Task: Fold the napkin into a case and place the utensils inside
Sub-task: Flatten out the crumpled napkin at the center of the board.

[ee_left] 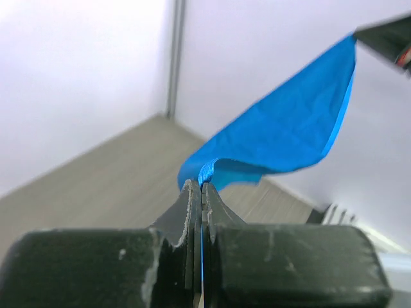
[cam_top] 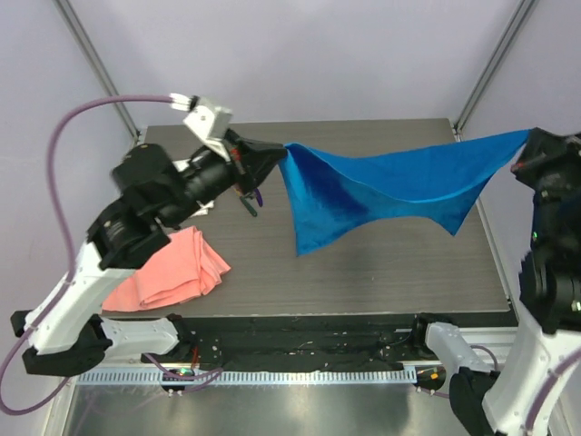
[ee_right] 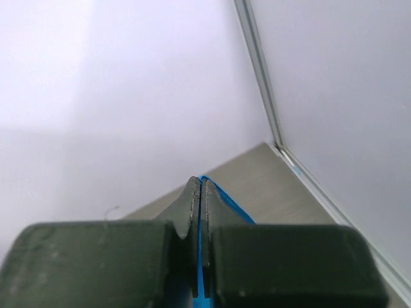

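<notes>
Left gripper [ee_left: 201,187] clamped on corner of bright blue soft cloth napkin [cam_top: 381,186]. Right gripper [ee_right: 201,181] clamped on neighbouring corner. Napkin stretched between them, sagging above grey wood-grain table [cam_top: 363,272].

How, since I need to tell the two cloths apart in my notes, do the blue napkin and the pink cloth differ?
1. Colour: the blue napkin is bright blue; the pink cloth is salmon pink.
2. Place: the blue napkin hangs in the air, pinched between the left gripper and the right gripper; the pink cloth lies on the table.
3. Shape: the blue napkin is spread open and sagging; the pink cloth is folded in layers.

Both are plain soft cloths.
</notes>
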### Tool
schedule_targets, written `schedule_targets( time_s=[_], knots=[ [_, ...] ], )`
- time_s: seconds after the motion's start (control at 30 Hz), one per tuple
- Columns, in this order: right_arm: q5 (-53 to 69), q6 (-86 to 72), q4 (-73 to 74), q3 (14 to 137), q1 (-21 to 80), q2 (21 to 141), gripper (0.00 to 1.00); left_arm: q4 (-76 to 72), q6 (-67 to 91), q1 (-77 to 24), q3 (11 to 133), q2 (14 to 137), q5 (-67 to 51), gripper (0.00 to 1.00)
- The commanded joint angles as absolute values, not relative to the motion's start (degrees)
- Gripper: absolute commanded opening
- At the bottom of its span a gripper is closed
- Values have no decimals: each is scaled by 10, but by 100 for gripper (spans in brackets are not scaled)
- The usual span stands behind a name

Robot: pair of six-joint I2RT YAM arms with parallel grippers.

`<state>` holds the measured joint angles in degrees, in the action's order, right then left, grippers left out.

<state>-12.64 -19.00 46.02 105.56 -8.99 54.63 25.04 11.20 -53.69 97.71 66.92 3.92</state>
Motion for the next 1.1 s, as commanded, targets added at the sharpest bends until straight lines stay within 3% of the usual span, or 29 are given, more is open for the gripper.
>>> schedule_targets(
  time_s=[0.0,0.23,0.47,0.7,0.83,1.07],
  knots=[
    [-77,-215,495,1120,-88,494,1,221,105,-539,1026,631,-33,1],
    [-60,-226,519,1157,-88,472,1,242,118,-539,1047,628,-37,0],
    [-71,-228,429,958,-88,463,1,266,104,-534,1048,725,116,0],
    [-88,-222,305,790,-88,532,1,226,168,-429,1009,865,126,0],
    [-97,-217,204,724,-88,644,1,171,198,-352,1017,961,73,0],
    [-104,-200,103,780,-89,893,1,53,215,-278,1103,1183,-46,0]
  ],
)
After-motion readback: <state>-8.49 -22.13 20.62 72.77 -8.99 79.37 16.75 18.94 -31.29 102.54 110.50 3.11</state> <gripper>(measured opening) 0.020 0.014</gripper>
